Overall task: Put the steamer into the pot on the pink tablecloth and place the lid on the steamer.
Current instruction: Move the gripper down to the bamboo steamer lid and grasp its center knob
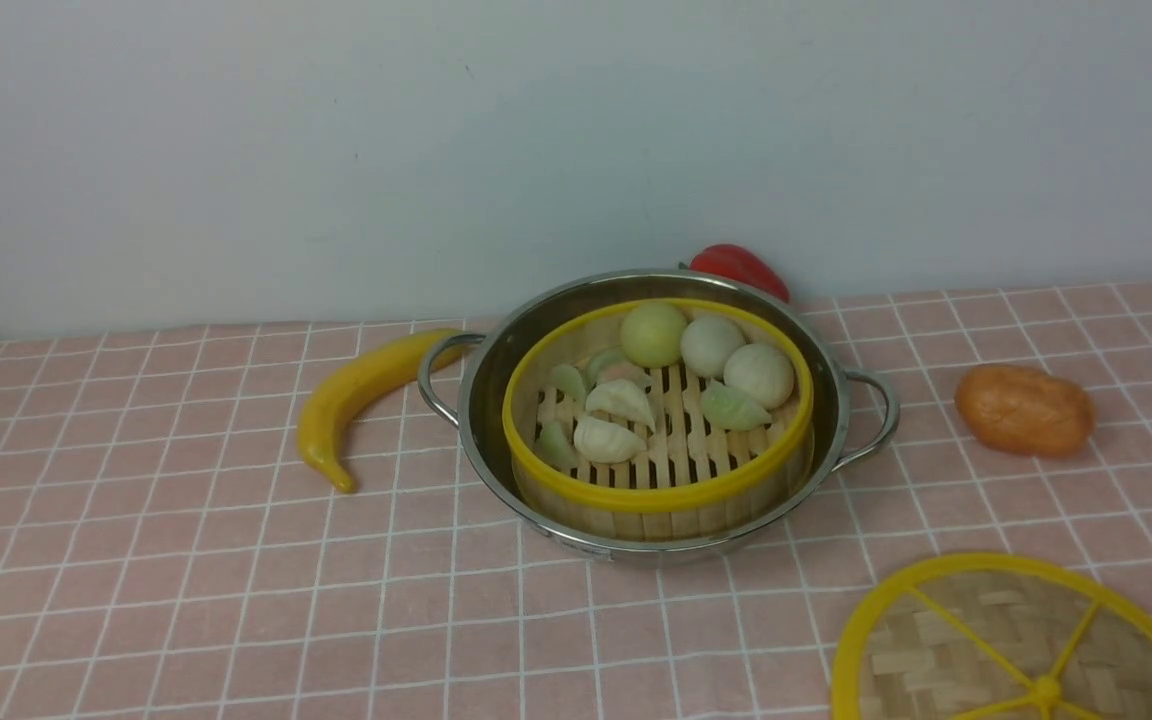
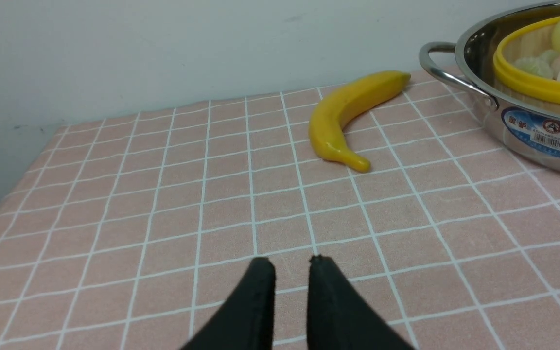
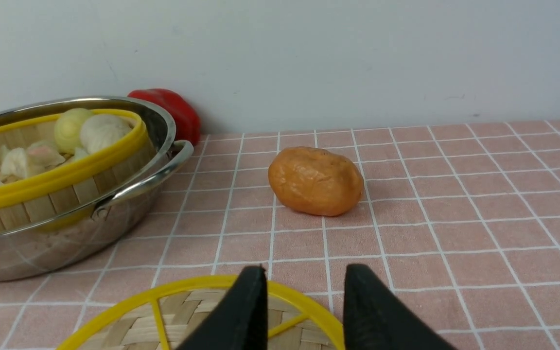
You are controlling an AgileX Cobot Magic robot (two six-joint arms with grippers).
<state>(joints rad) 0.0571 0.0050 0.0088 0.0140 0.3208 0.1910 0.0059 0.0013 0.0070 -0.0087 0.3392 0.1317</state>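
Woven lid (image 1: 996, 630) lies flat at the lower right of the front frame, apparently parked there for the right end effector (image 3: 306, 272), partly open and empty. Near center, a steel pot (image 1: 474, 440) cradles the steamer (image 1: 661, 497), seated inside its rim and uncovered, seemingly awaiting that lid. The left end effector (image 2: 292, 267) stands parted, gripping nothing. Bread (image 1: 1026, 410), banana (image 1: 361, 385) and red pepper (image 1: 739, 268) appear incidental. Pink tablecloth (image 1: 266, 560), white-gridded, meets a pale, plain wall (image 1: 286, 160).

L gripper (image 2: 292, 270) has a small gap btwn its fingers (image 2: 260, 291). R gripper (image 3: 306, 277) is partly open w/ its fingers some way apart.
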